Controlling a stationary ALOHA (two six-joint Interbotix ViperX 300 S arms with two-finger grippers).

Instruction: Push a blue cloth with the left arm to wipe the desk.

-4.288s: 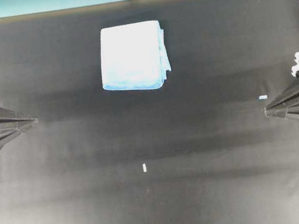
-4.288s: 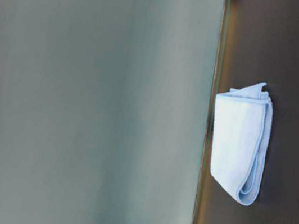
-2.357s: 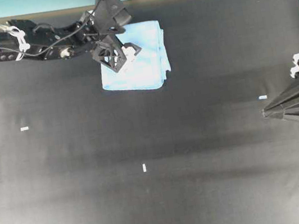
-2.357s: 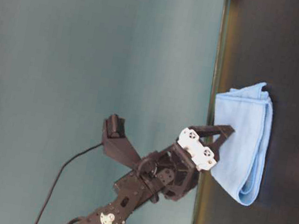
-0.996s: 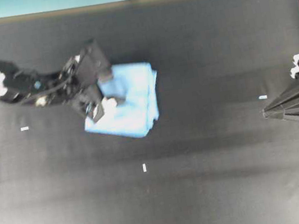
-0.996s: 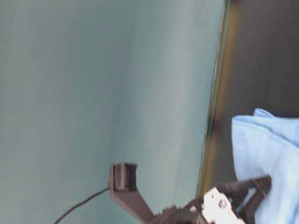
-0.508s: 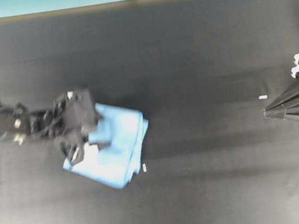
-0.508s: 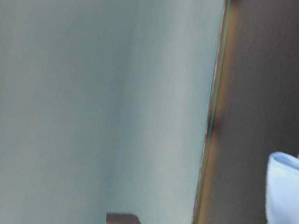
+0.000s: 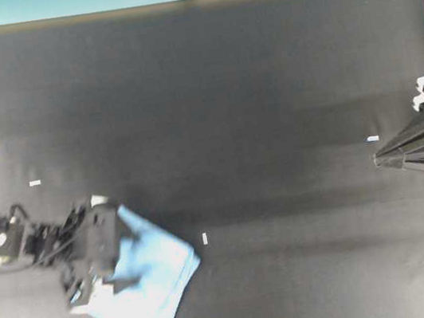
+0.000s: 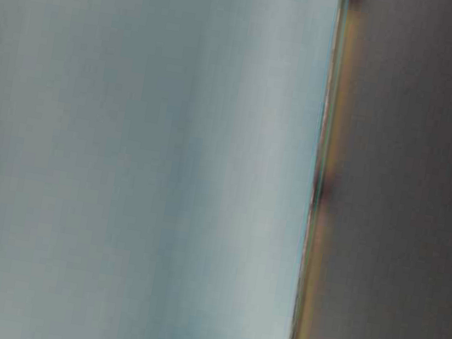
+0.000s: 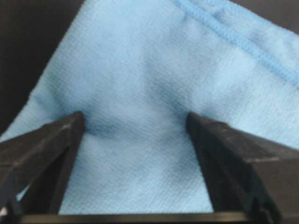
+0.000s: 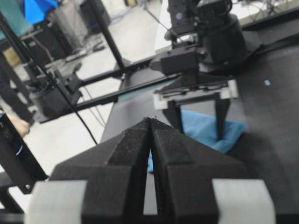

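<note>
On the matte black desk (image 9: 267, 102), the left gripper (image 9: 91, 263) stands wide open, holding nothing, its fingers (image 11: 44, 149) pressed onto the blue cloth (image 9: 148, 290) at the near-left corner. Steady downward pressure should stop it bunching. The right gripper (image 9: 381, 156) is parked, jaws together.

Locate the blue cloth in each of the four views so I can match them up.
Overhead: blue cloth lower left, on the desk.
Table-level: not in it.
Left wrist: cloth fills the frame, between the open fingers of the left pincer.
Right wrist: cloth centre right, beyond the shut right pincer.
Shared landmark: the left pincer planted on the cloth, also seen from the right wrist.
</note>
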